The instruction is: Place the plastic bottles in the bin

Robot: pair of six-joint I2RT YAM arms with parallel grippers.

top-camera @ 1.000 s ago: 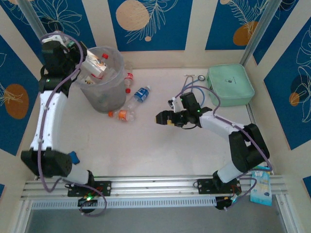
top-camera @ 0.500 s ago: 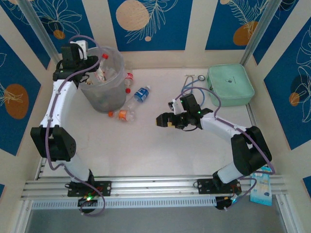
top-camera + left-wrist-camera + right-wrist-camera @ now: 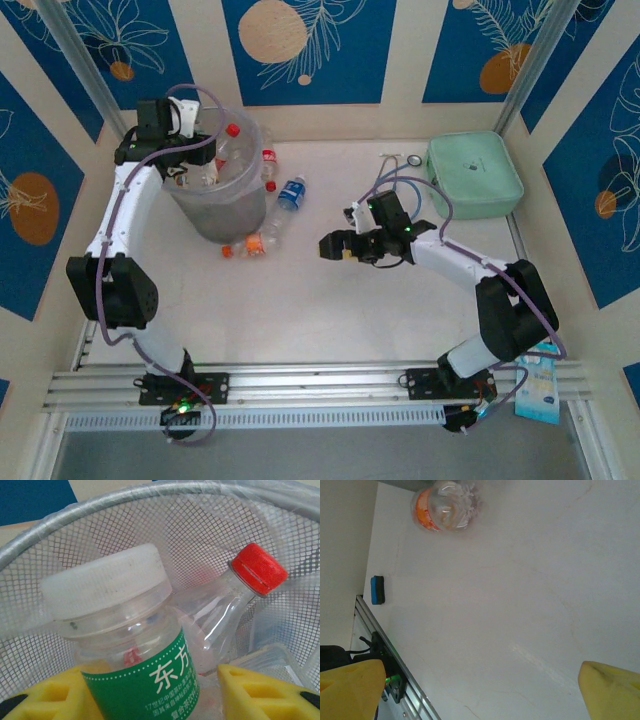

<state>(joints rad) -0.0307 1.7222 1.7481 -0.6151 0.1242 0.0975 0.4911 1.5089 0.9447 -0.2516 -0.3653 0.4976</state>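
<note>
1. Drawn in since a second ago, the left arm's elbow has lifted away from the table's [image 3: 330, 320] near left corner. Its wrist now sits at the rim of the bin [image 3: 235, 205]. The right arm has hardly shifted.
2. The bin stands in the table's far left corner.
3. The left gripper [image 3: 150, 700] is clamped on a green-labelled bottle [image 3: 135, 645] with a white cap, held upright over the bin's mouth, the mesh wall behind it.
4. A red-capped bottle [image 3: 225, 610] lies tilted inside the bin, just behind the held one.
5. Three bottles lie on the table just right of the bin: a red-labelled bottle [image 3: 268, 167] nearest the far edge, then a blue-labelled bottle [image 3: 290, 193], then an orange-labelled bottle [image 3: 256, 242].
6. The right gripper [image 3: 335, 246] hangs near the table's middle, its jaws wide apart and holding nothing.
7. A mint-green case [image 3: 475, 175] sits in the far right corner.
</note>
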